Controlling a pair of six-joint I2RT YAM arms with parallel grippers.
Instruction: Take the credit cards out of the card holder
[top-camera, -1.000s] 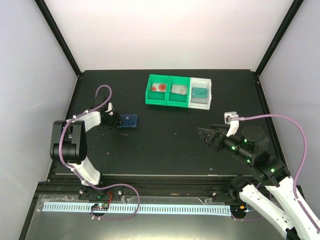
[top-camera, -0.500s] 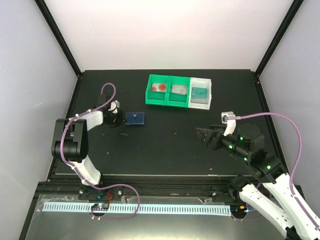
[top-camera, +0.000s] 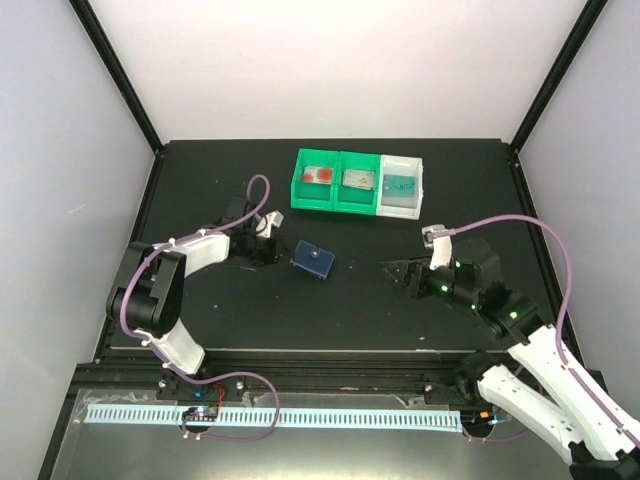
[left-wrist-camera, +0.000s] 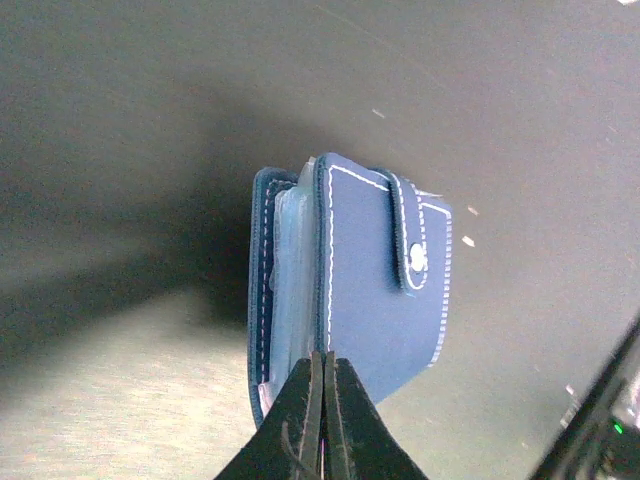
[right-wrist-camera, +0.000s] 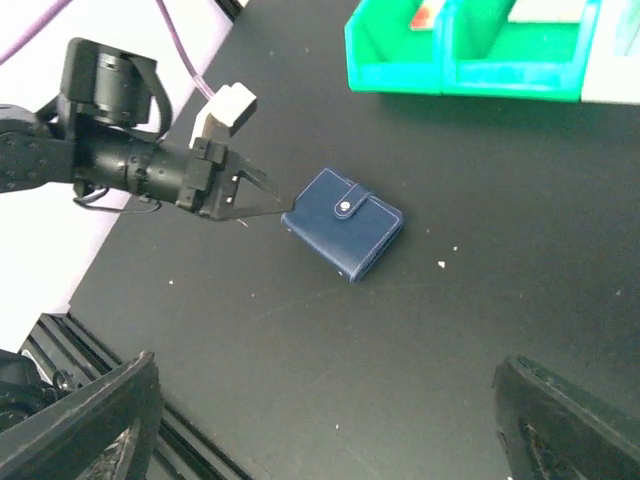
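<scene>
left pincer (left-wrist-camera: 322, 385) closed, tips against the card holder (left-wrist-camera: 380, 290) on the counter (top-camera: 350, 310); right pincer (top-camera: 395, 275) open, empty. holder looks light, soft, snapped shut: grip its strap tab (left-wrist-camera: 412, 258) first.

The card holder (left-wrist-camera: 380, 290) looks smooth, matt and leathery with white stitching; the table (left-wrist-camera: 150, 120) is matt

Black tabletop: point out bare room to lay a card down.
Bare: the gap between the small navy-blue folding card holder and the right tool, and the near strip before both. Crowded: the back, by the green and white plastic trays, and beside the left tool.
</scene>
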